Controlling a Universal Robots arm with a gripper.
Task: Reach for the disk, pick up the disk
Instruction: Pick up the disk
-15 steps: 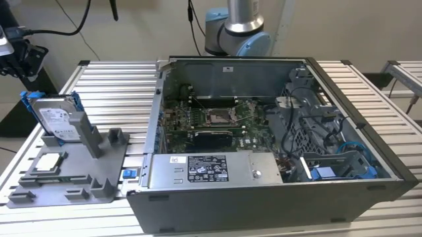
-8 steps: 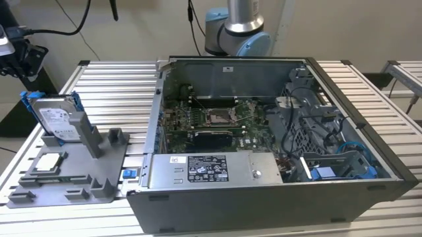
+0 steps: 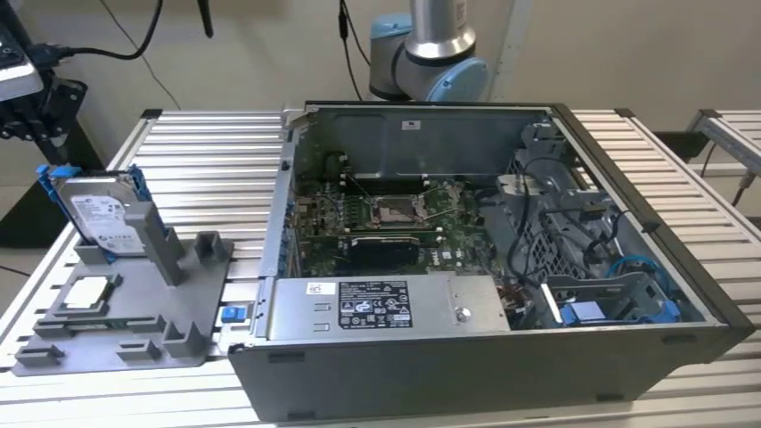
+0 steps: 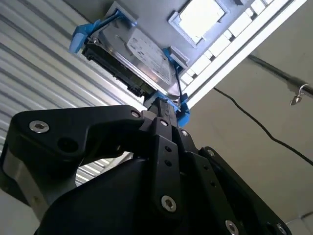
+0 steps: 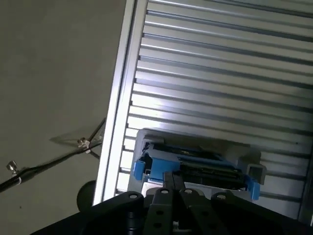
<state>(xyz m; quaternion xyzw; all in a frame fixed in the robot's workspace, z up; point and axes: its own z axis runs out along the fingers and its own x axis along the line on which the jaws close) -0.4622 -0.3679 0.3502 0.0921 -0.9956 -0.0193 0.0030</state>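
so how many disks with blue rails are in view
1. The disk stands on edge in the grey holder at the exterior view's left, beside the open computer case. Others may be hidden inside it.

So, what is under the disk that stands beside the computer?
The disk stands on its edge in a grey holder, which lies on the ribbed metal table. The holder covers the disk's bottom edge, so the contact there cannot be seen.

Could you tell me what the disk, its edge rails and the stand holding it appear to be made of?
The disk: silver-grey metal, dull sheen, white label. The rails: bright blue, moulded, likely plastic. The stand: uniform matte grey, probably plastic.
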